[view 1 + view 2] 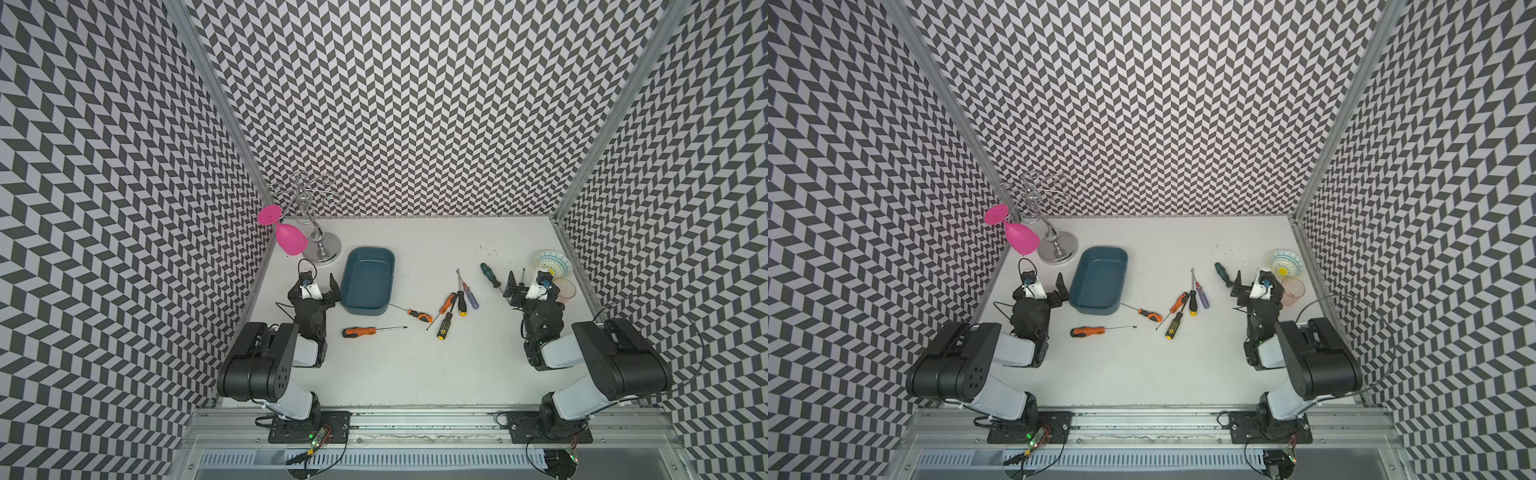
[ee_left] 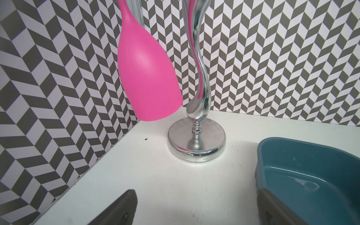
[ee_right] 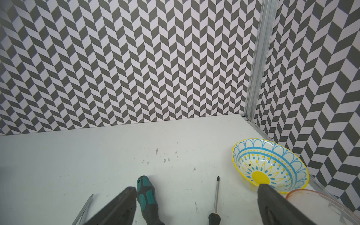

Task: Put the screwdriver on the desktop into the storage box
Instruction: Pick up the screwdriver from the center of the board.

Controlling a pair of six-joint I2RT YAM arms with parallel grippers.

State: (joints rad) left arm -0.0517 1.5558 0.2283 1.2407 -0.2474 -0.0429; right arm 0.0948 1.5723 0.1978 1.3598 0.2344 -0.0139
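Several screwdrivers lie on the white desktop [image 1: 415,374]: a large orange-black one [image 1: 359,331], a smaller orange one [image 1: 417,314], a cluster [image 1: 453,307] and a green-handled one [image 1: 489,275] [image 3: 145,196]. The teal storage box [image 1: 368,280] [image 1: 1098,280] [image 2: 311,175] stands empty at the back left. My left gripper [image 1: 318,291] [image 2: 196,192] is open beside the box's left wall, holding nothing. My right gripper [image 1: 530,284] [image 3: 196,189] is open low over the desktop. Between its fingers lie the green handle and a black-handled screwdriver [image 3: 216,194], neither gripped.
A chrome rack [image 1: 320,249] [image 2: 196,144] with a hanging pink glass [image 1: 289,237] [image 2: 148,74] stands behind the left gripper. A patterned bowl [image 1: 552,264] [image 3: 270,167] and a clear cup [image 1: 565,291] sit by the right wall. Patterned walls enclose three sides.
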